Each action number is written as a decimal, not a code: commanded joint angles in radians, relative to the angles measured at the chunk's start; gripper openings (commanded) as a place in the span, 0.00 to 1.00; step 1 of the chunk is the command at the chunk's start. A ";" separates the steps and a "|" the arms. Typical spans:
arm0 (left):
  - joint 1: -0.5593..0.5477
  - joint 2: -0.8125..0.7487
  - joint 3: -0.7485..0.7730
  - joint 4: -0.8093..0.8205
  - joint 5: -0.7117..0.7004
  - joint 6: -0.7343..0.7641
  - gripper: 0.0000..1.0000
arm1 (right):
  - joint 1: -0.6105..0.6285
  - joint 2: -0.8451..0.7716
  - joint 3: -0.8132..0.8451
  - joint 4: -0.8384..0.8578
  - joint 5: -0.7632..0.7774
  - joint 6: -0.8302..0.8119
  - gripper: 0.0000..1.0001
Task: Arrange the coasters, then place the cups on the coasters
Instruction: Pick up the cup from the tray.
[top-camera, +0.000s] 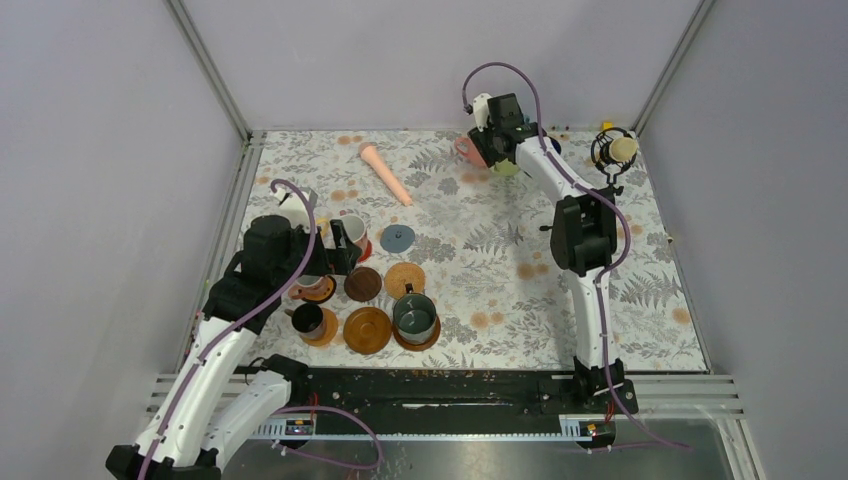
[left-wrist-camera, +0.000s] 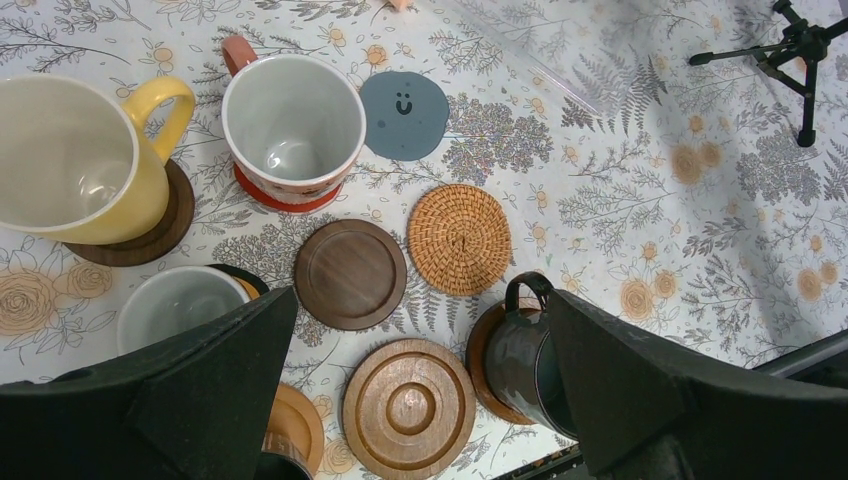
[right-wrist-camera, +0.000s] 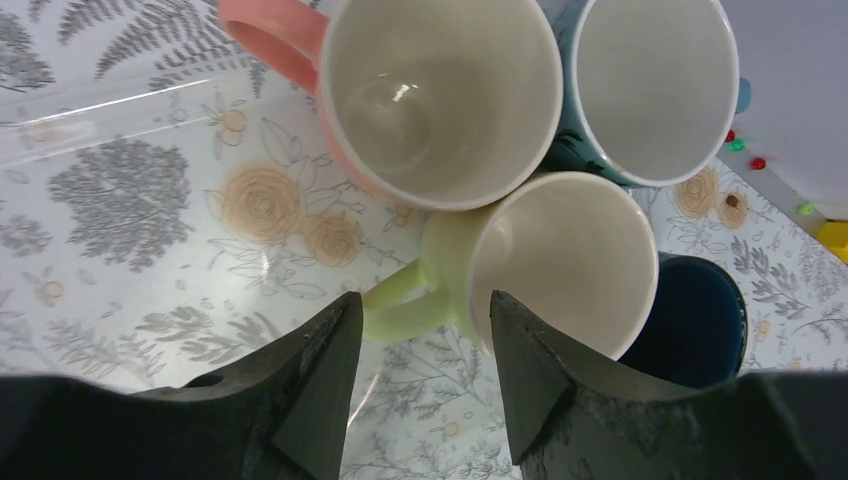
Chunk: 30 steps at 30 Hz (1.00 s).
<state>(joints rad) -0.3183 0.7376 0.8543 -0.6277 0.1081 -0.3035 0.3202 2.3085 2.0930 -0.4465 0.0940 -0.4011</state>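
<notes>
My left gripper (left-wrist-camera: 422, 300) hangs open above the coasters near the left arm. Bare ones are a dark brown coaster (left-wrist-camera: 350, 273), a tan woven coaster (left-wrist-camera: 460, 239), a ringed orange wood coaster (left-wrist-camera: 409, 408) and a grey-blue coaster (left-wrist-camera: 404, 114). A yellow cup (left-wrist-camera: 75, 160), a white cup with a pink handle (left-wrist-camera: 293, 125) and a dark green cup (left-wrist-camera: 525, 350) each stand on a coaster. At the far back my right gripper (right-wrist-camera: 425, 305) is open astride the handle of a light green cup (right-wrist-camera: 560, 255). It stands beside a pink cup (right-wrist-camera: 440, 95), a teal cup (right-wrist-camera: 655, 85) and a navy cup (right-wrist-camera: 695, 320).
A long pink stick (top-camera: 385, 172) lies at the back left of the mat. A small microphone on a black tripod (top-camera: 615, 150) stands at the back right corner. The enclosure walls rise close behind the cluster of cups at the back.
</notes>
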 joint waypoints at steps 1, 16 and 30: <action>-0.004 0.010 0.018 0.045 -0.021 0.004 0.99 | -0.023 0.034 0.088 -0.027 0.045 -0.056 0.56; -0.004 0.022 0.019 0.048 -0.025 0.004 0.99 | -0.071 0.055 0.125 -0.094 -0.158 -0.078 0.40; -0.003 0.010 0.022 0.043 -0.031 0.006 0.99 | -0.071 0.054 0.167 -0.136 -0.179 -0.094 0.06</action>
<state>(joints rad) -0.3191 0.7612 0.8543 -0.6273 0.1005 -0.3035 0.2516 2.3856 2.2078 -0.5522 -0.0784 -0.4747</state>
